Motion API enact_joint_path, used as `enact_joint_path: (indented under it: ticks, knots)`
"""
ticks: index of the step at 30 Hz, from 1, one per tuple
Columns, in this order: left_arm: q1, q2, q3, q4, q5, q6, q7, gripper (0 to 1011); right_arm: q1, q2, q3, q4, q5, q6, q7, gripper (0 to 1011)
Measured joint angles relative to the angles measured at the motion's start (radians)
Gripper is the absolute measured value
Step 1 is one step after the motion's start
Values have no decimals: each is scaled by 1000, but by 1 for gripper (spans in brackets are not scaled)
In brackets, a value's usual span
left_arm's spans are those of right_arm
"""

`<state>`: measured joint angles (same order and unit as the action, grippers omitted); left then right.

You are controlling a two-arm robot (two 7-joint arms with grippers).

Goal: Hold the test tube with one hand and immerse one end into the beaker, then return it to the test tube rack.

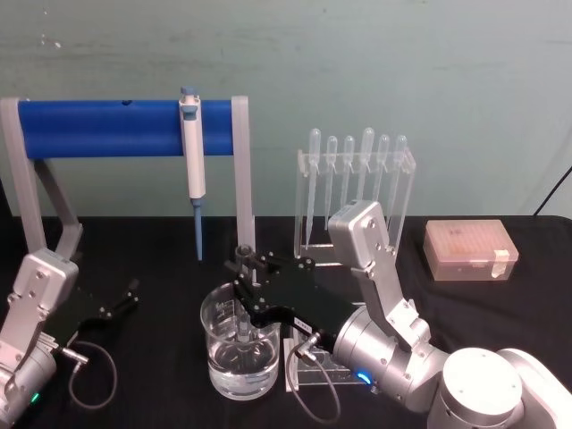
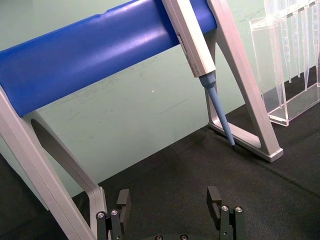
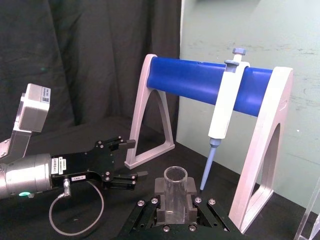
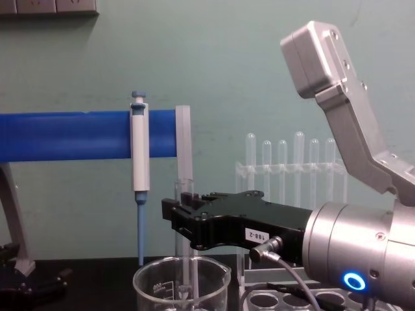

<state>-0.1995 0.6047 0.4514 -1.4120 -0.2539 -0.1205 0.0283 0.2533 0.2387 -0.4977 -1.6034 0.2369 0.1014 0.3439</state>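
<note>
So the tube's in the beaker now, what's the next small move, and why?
Probably lower the right gripper straight down a touch. It is shut on the tube, which hangs upright inside the rim of the beaker, but its round end looks only about level with the water, so the dip isn't clearly made. The left gripper sits open, parked on the left.
</note>
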Motion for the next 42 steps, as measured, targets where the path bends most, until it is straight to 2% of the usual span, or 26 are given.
enact_joint_path:
  ticks: [42]
  knots:
    - [0, 0, 0, 0, 0, 0, 0, 1000, 0, 0, 0, 0, 0, 0, 0, 225]
